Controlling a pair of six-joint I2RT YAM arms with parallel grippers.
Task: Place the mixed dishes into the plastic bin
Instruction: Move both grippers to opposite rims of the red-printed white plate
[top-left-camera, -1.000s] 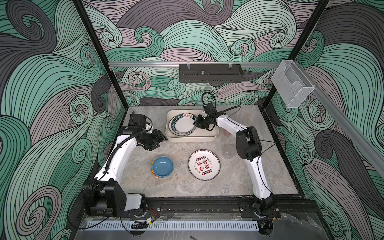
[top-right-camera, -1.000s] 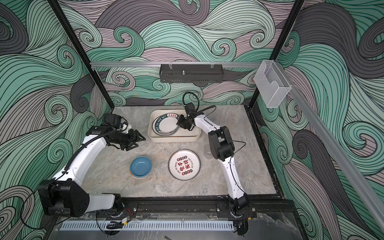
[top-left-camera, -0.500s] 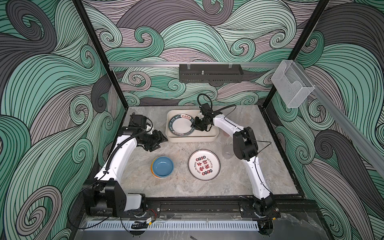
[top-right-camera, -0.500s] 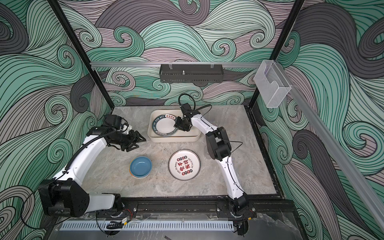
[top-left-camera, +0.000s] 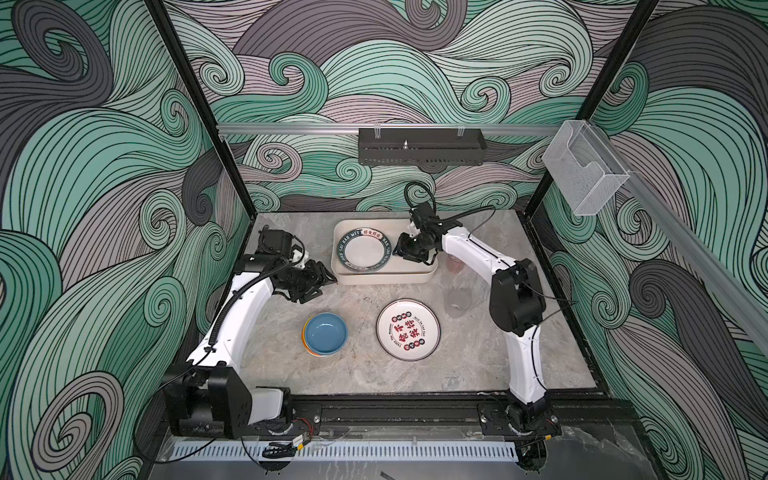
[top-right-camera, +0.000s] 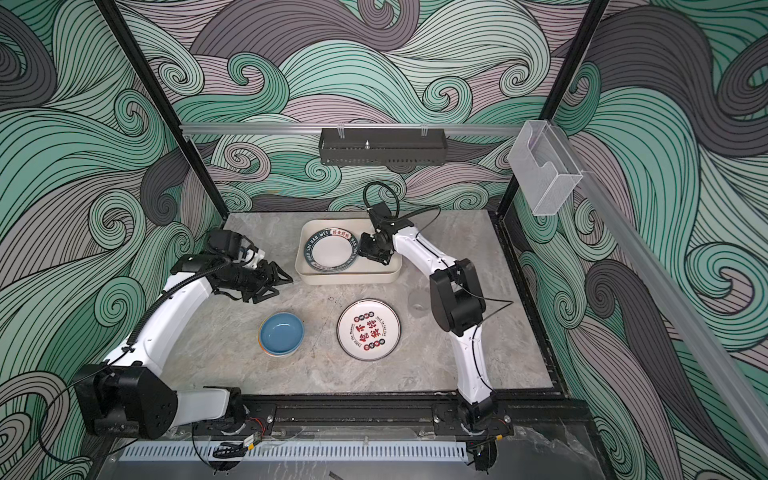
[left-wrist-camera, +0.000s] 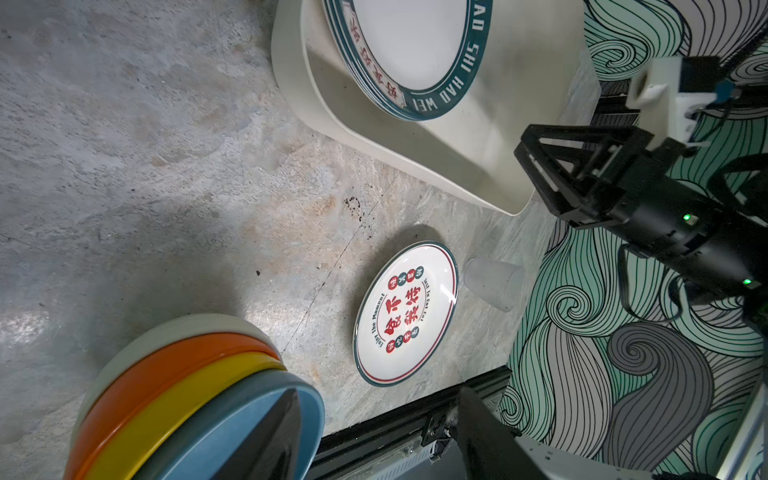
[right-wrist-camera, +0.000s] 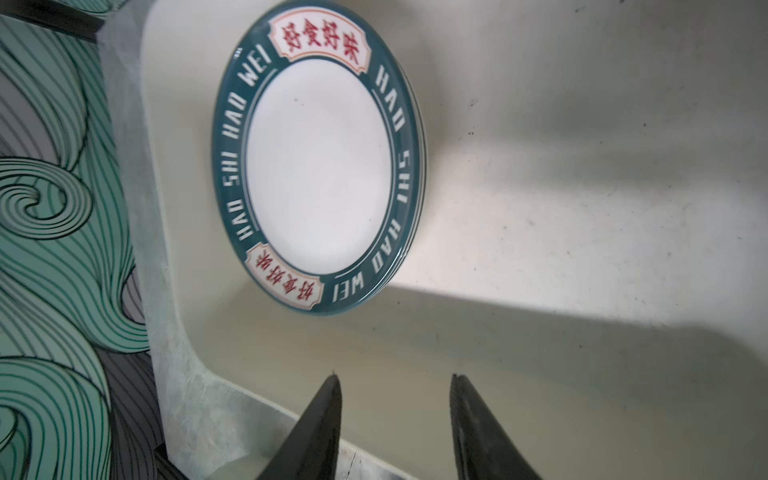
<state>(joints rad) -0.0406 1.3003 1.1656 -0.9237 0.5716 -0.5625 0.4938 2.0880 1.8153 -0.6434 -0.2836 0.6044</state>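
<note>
Cream plastic bin (top-left-camera: 384, 277) stands at upper centre in both top views, with the green-rimmed plate (top-left-camera: 365, 252) lying in its left end. Right gripper (right-wrist-camera: 395, 376) hangs over the bin's right part, fingers spread, holding nothing. Left gripper (top-left-camera: 320, 286) is just left of the bin, fingers apart, empty. Bowl stack (top-left-camera: 325, 333), red-character plate (top-left-camera: 408, 329) and two translucent cups (top-left-camera: 457, 301) lie outside the bin on the table (top-left-camera: 478, 365).

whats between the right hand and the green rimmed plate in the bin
Only bare bin floor. The right wrist view shows the right hand open, short of the green rimmed plate, with nothing lying in the stretch between.
</note>
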